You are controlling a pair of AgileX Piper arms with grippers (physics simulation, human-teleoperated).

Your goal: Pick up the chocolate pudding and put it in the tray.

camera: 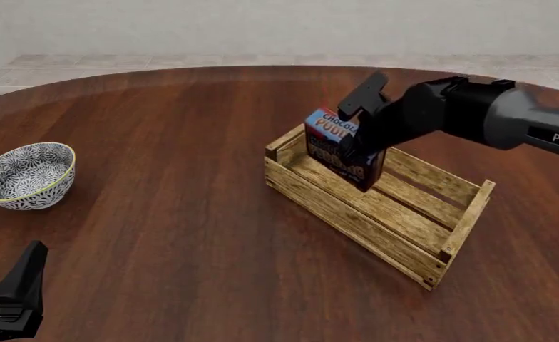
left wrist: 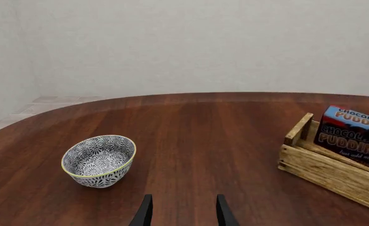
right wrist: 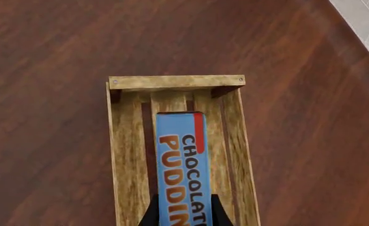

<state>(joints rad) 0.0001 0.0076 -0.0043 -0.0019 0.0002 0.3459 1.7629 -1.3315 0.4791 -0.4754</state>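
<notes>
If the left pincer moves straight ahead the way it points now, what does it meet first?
Probably nothing: the left pincer points over bare table, between the bowl and the tray, toward the far edge. The way looks free as far as its wrist view shows, though depth is uncertain.

soft even light, sharp renders

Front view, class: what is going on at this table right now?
The right gripper is shut on the pudding and holds it upright inside the tray, near its far-left end. The right wrist view shows the carton between the side slats, fingers on either side of it. Whether it rests on the tray floor yet cannot be told. The left gripper is open and idle, low over the table, with a patterned bowl nearby.
</notes>
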